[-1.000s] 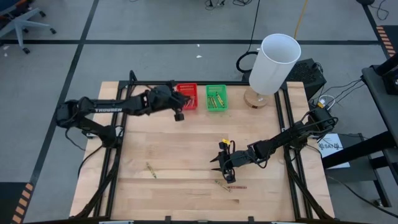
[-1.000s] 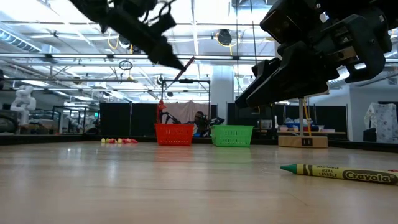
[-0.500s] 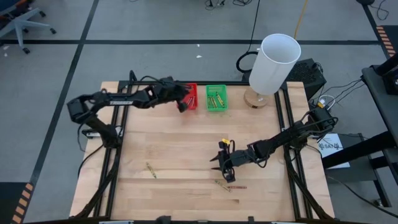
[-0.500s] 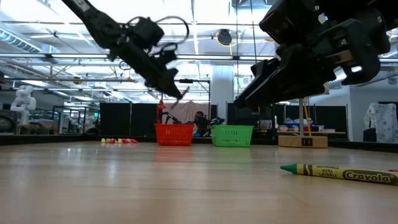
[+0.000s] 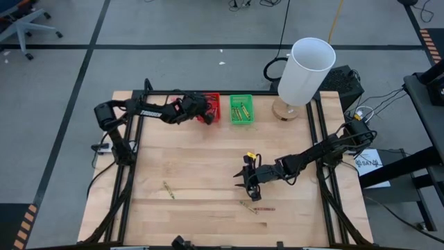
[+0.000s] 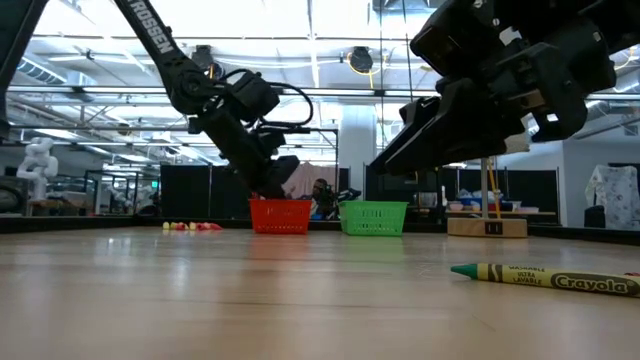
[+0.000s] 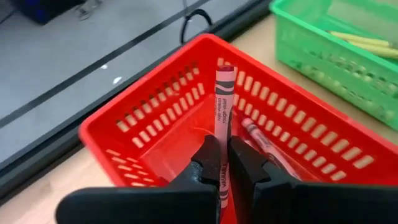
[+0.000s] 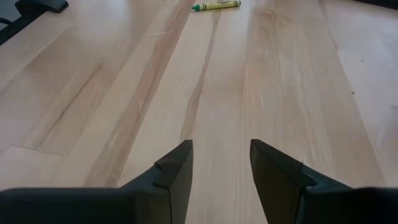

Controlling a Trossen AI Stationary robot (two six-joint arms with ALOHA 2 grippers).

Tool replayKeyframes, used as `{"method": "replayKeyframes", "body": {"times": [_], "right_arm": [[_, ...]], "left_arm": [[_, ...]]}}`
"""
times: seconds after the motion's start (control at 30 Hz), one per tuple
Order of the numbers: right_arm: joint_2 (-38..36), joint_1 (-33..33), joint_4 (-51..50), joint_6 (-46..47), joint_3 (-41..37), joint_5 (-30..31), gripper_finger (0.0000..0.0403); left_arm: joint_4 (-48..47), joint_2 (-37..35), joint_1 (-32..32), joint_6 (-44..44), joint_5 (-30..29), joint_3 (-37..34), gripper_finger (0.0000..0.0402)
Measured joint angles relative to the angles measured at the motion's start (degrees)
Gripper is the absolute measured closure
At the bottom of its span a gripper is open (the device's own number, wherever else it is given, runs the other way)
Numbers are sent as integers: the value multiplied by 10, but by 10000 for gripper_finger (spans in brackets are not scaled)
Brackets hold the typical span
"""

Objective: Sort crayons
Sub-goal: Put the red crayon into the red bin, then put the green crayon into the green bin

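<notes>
My left gripper (image 7: 225, 146) is shut on a reddish-brown crayon (image 7: 222, 102) over the red basket (image 5: 210, 107) at the table's far edge. In the low view this gripper (image 6: 268, 180) hangs just above the basket's rim. Another reddish-brown crayon (image 7: 258, 134) lies inside the basket. The green basket (image 5: 241, 109) beside it holds yellow-green crayons (image 7: 360, 40). My right gripper (image 5: 250, 182) hovers open above the table's middle with nothing between its fingers (image 8: 177, 168). Loose crayons lie flat on the table: a yellow-green one (image 5: 167, 189) at the near left, and two (image 5: 248, 205) (image 5: 263, 208) by the right gripper. My left gripper pinches the crayon's back part (image 7: 221, 167) between its two fingers. The crayon runs along the fingers and sticks out ahead of their tips. The fingers slant down from the table's near left. The crayon's free end (image 7: 224, 70) reaches over the inside of the red basket.
A tall white cylinder (image 5: 305, 69) on a round wooden base stands at the far right. Small yellow and pink scraps (image 6: 190, 227) lie left of the red basket. A yellow-green crayon (image 6: 545, 279) lies close to the low camera. Bare wood (image 5: 201, 167) spreads between the arms.
My left gripper has gone down and toward the far edge to the red basket, rolling its wrist, still shut on the crayon. The crayon, which stuck up and out before, now points into the basket.
</notes>
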Motion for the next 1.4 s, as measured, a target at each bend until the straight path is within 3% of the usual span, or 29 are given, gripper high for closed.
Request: {"method": "replayKeyframes", "body": {"times": [0.23, 0.5, 0.77, 0.97, 1.07, 1.2, 1.4], "right_arm": [[0, -2, 5, -1, 0, 0, 259], [0, -2, 19, -1, 0, 0, 259], [-13, 0, -30, 69, 0, 0, 259], [-56, 24, -112, 150, 0, -4, 259], [-72, 43, -134, 191, 0, -25, 257], [-73, 83, -140, 253, 0, -48, 249], [-73, 146, -149, 328, 0, -12, 239]], "left_arm": [[1, 0, 11, -58, -13, 0, 380], [16, 0, 16, -78, -12, 0, 298], [-11, -73, -17, -58, 83, 1, 256], [-90, -156, -114, -53, 75, 1, 256], [-130, -180, -184, -66, 31, 1, 256], [-181, -193, -284, -84, -41, 1, 256], [-197, -193, -421, -112, -56, 1, 256]]}}
